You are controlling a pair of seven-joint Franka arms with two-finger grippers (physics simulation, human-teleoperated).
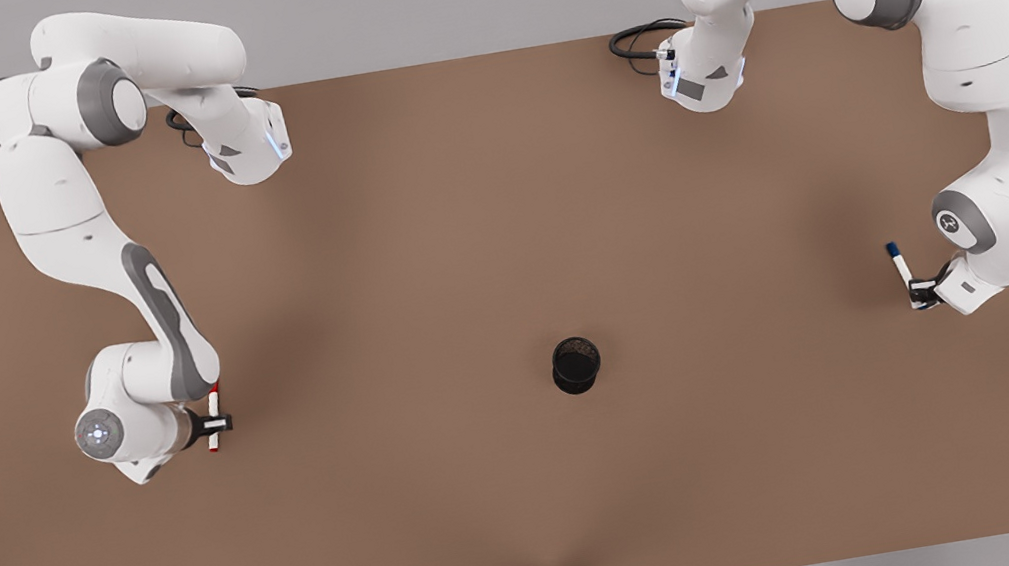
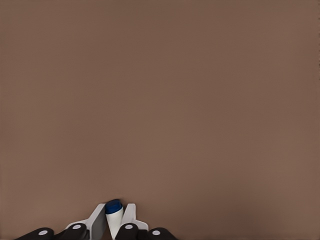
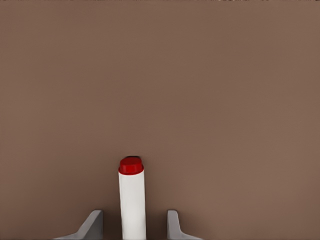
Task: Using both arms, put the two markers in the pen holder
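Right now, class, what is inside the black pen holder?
Nothing shows inside the pen holder; its floor is too dark to read. The blue marker sits in the left gripper, the red marker between the right gripper's fingers.

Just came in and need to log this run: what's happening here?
Each arm is at a marker. The left hand, on the front view's right, is shut on the blue marker. The right hand, on the front view's left, straddles the red marker, fingers apart from the barrel. The holder stands between them on the table.
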